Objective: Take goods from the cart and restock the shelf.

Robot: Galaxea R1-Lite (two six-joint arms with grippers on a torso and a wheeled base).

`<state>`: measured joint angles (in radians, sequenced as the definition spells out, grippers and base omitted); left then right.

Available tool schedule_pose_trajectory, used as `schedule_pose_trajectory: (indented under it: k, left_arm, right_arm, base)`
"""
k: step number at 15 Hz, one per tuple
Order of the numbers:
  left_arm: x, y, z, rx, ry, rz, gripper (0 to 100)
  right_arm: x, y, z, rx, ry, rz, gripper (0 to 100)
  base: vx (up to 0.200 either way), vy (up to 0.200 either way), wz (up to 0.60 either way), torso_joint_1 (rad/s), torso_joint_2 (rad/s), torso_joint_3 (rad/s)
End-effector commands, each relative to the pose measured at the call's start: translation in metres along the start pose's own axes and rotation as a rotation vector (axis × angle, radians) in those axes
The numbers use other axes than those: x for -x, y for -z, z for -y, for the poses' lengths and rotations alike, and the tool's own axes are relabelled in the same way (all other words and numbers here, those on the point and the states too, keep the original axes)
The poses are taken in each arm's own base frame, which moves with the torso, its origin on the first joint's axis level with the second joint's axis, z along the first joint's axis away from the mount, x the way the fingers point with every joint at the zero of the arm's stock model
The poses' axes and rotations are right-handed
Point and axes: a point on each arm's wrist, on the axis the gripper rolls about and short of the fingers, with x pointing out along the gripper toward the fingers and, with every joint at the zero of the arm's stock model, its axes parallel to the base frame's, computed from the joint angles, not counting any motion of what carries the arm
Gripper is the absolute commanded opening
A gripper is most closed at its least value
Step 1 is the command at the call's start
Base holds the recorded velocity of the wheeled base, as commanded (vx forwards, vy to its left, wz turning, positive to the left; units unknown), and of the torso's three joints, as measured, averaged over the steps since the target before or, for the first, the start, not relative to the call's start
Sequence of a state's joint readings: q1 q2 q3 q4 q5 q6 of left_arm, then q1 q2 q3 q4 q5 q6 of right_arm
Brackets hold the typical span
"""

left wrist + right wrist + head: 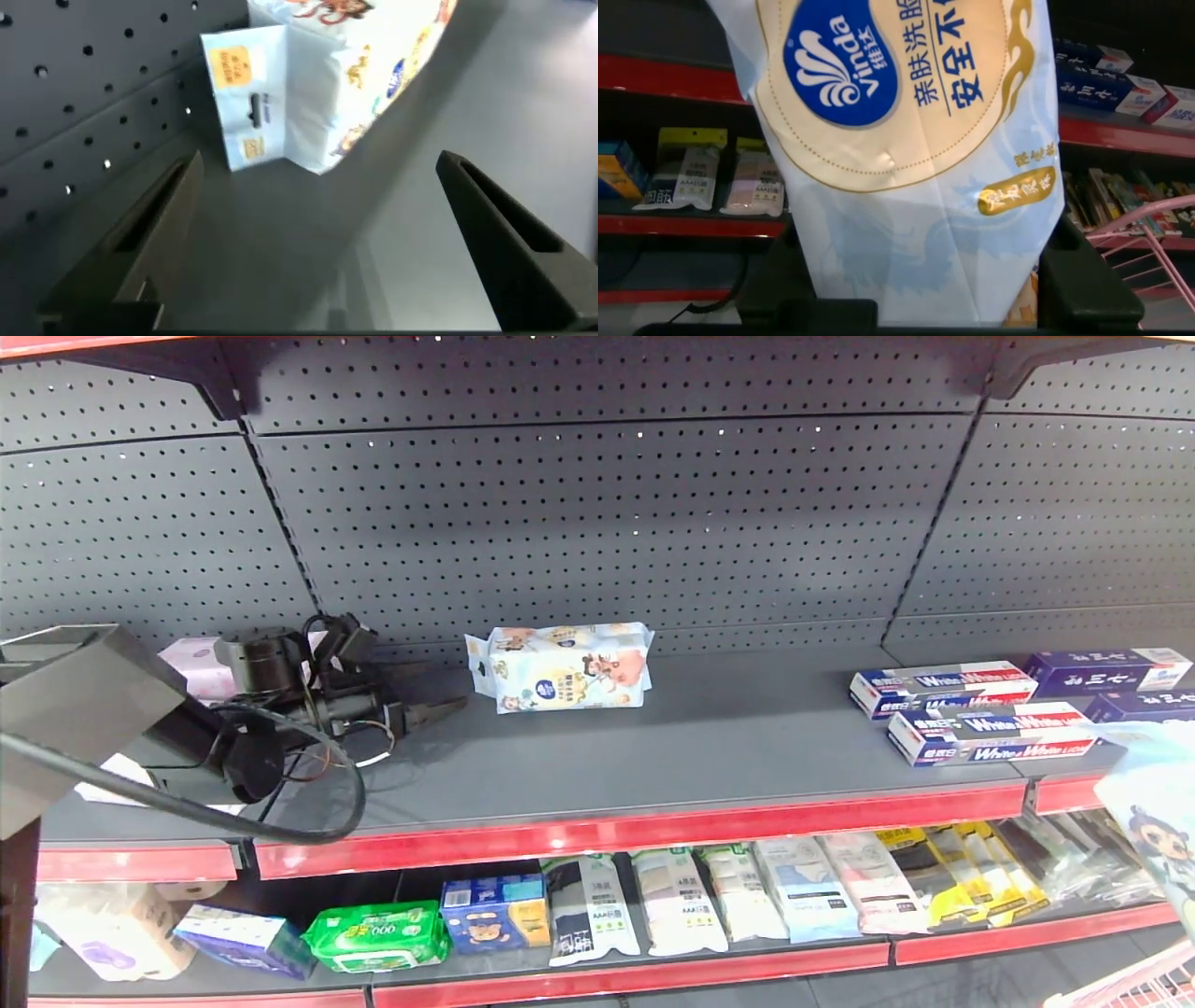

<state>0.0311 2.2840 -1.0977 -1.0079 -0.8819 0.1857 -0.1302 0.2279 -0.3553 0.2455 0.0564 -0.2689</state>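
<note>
A tissue pack is lying lengthwise on the grey shelf, towards the back and close to the pegboard back panel. Its tabbed end is facing my left gripper. In the left wrist view the same tissue pack is sitting just ahead of the left gripper. The jaws are spread wide with nothing between them, and the tips are resting low over the shelf surface, a little apart from the pack.

I am holding a second tissue pack in my right gripper. Both fingers are pressing on its sides, so it is grasped firmly. From the head camera this second tissue pack is hanging at the right edge, in front of the shelf's right end and above a corner of the pink wire cart. The cart is also appearing beside the pack at the wrist.

Further out, toothpaste boxes are lying on the right part of the shelf, well apart from the first pack. A pink pack is sitting behind my left arm. On the lower shelf a green wipes pack, a blue box and a row of flat pouches are lying side by side.
</note>
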Motion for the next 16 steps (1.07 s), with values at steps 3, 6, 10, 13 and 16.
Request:
schedule_pose_trajectory:
  k: [3, 6, 10, 13, 16]
  left_arm:
    - [-0.013, 0.01, -0.007, -0.008, 0.039, 0.01, 100]
    - [-0.02, 0.006, -0.012, -0.032, 0.067, 0.035, 100]
    - [-0.027, 0.007, -0.017, -0.046, 0.073, 0.045, 100]
    - [-0.036, 0.013, -0.02, -0.056, 0.079, 0.051, 100]
    - [-0.04, 0.014, -0.022, -0.062, 0.085, 0.057, 100]
  right_arm:
    - [0.0, 0.0, 0.0, 0.001, -0.001, -0.003, 0]
    - [-0.001, 0.002, -0.001, 0.008, -0.001, -0.009, 0]
    - [0.0, 0.003, -0.001, 0.017, -0.003, -0.015, 0]
    - [0.006, 0.01, -0.003, 0.016, -0.006, -0.027, 0]
    - [0.009, 0.012, -0.004, 0.016, -0.009, -0.025, 0]
  base:
    - [0.0, 0.0, 0.0, 0.0, 0.0, 0.0]
    - [0.0, 0.0, 0.0, 0.0, 0.0, 0.0]
    - [0.0, 0.0, 0.0, 0.0, 0.0, 0.0]
    - [0.0, 0.0, 0.0, 0.0, 0.0, 0.0]
    - [0.0, 0.0, 0.0, 0.0, 0.0, 0.0]
